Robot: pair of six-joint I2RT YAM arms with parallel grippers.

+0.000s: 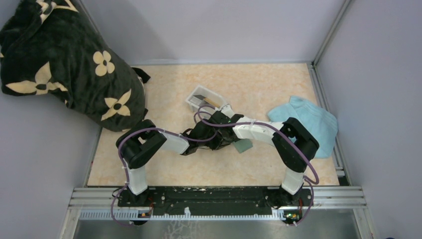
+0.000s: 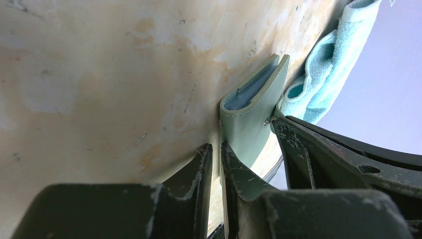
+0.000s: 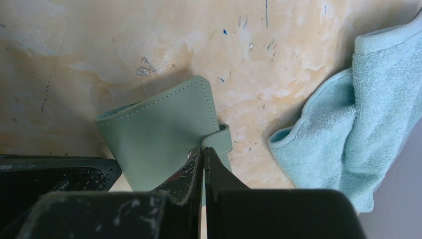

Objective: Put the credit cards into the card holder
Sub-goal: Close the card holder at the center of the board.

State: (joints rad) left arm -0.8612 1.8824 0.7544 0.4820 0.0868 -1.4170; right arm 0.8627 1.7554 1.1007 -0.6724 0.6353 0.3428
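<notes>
White tray [image 1: 189, 101] holding cards [image 1: 201, 97], card holder [image 3: 159, 129] folded shut

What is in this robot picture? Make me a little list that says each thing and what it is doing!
card holder: grey-green, folded, between both hands
left hand: closed on the card holder's edge
right hand: shut, tips at the clasp strap
credit cards: a dark one and an orange one lie in the white tray, beyond the hands
towel: light blue, to the right of the card holder, not touching it
blanket: dark with pale flowers, far left corner
</notes>
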